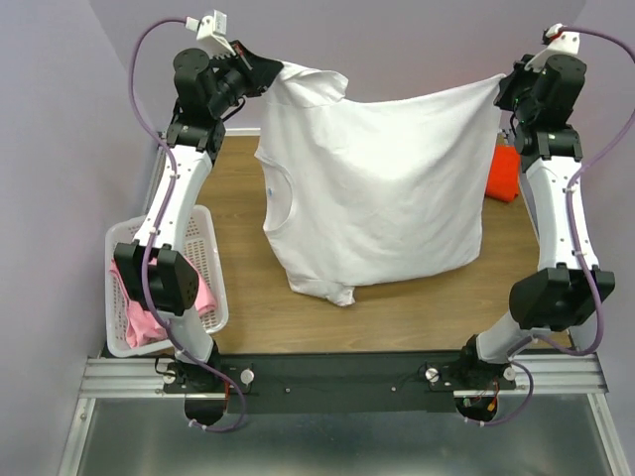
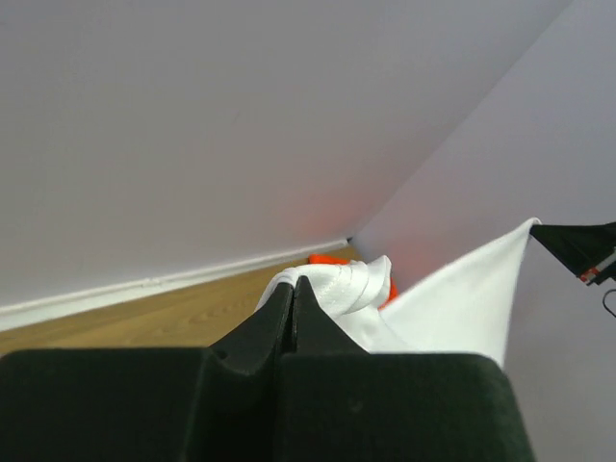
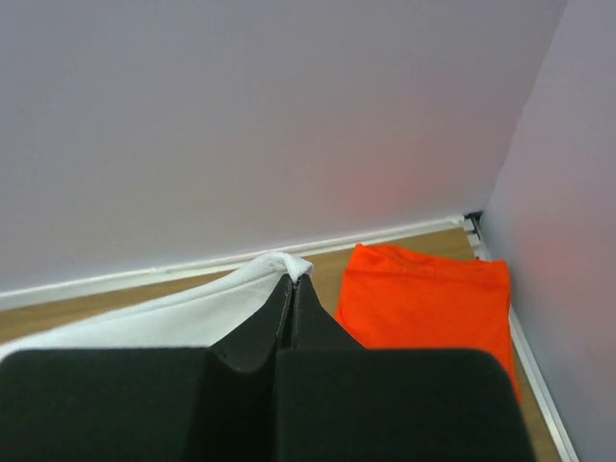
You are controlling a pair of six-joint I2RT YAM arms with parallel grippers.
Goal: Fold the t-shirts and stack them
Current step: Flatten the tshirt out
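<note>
Table [image 1: 248,288] and orange t-shirt [image 1: 503,174] lie partly hidden behind white t-shirt [image 1: 377,198].

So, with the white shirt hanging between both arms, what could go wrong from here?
1. The left end effector and right end effector each pinch only a small bit of the white t-shirt; it may slip out.
2. Its upper edge is folded over near the left end effector, so it may land creased.
3. Lowering it could brush the folded orange t-shirt.
</note>
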